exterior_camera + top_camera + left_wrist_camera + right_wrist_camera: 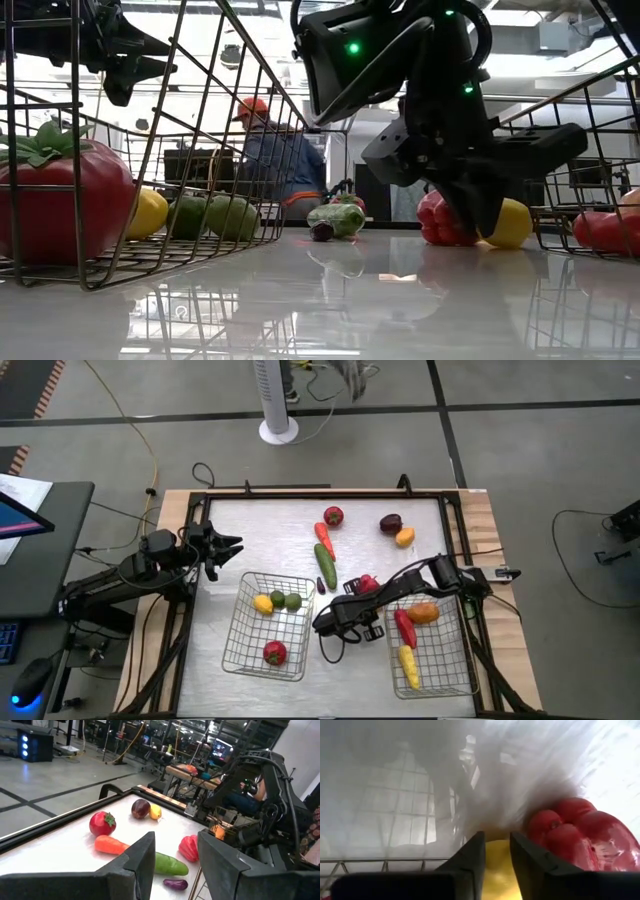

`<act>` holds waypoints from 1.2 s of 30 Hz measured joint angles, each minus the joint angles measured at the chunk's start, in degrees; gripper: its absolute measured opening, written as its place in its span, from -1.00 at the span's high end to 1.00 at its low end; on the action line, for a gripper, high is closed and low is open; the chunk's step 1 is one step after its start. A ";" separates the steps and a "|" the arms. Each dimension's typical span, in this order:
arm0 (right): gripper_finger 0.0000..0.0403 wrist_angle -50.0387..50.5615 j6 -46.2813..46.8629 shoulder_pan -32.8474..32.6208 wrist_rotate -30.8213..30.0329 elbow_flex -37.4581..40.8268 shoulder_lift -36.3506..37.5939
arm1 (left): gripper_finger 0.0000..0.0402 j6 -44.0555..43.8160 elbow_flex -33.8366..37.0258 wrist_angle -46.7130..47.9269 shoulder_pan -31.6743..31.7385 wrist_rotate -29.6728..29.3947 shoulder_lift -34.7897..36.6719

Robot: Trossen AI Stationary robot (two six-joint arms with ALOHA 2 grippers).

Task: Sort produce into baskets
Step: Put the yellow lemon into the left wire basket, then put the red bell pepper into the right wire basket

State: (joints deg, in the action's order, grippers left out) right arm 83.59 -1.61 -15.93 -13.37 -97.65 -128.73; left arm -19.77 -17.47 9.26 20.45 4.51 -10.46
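Observation:
My right gripper stands low over the table between the two wire baskets, shut on a yellow produce piece, right beside a red bell pepper. The pepper also shows in the right wrist view. In the low view the yellow piece sits at table level beside the pepper. My left gripper is open and empty above the table's left side, beyond the left basket. It also shows in the left wrist view. My right gripper pinches the yellow piece between its two fingers; the piece's surface fills the narrow gap. The fingers come from above, pointing down. Whether the piece rests on the table or hangs just above it, I cannot tell.
The left basket holds a yellow piece, two green pieces and a red tomato. The right basket holds orange, red and yellow pieces. A tomato, carrot, cucumber, maroon piece and yellow-orange piece lie loose toward the far edge.

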 joint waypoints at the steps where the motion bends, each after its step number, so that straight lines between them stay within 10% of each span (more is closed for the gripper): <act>1: 0.47 0.08 0.02 0.08 -0.01 0.00 0.00 | 0.34 0.00 0.00 0.01 0.00 0.00 0.00; 10: 0.90 3.29 0.04 1.91 0.07 0.00 0.00 | 0.34 0.02 0.00 0.04 0.01 0.02 0.02; 19: 0.89 3.91 0.08 4.86 -4.54 0.00 0.00 | 0.34 0.04 0.00 0.08 -0.01 0.02 0.01; 36: 0.28 5.83 -0.42 11.95 -4.36 -7.83 0.00 | 0.34 0.70 0.00 0.36 -0.01 0.04 0.02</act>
State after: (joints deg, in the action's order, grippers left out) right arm 89.41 -2.03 -3.99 -17.74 -105.48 -128.73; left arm -19.07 -17.47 9.63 20.45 4.56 -10.44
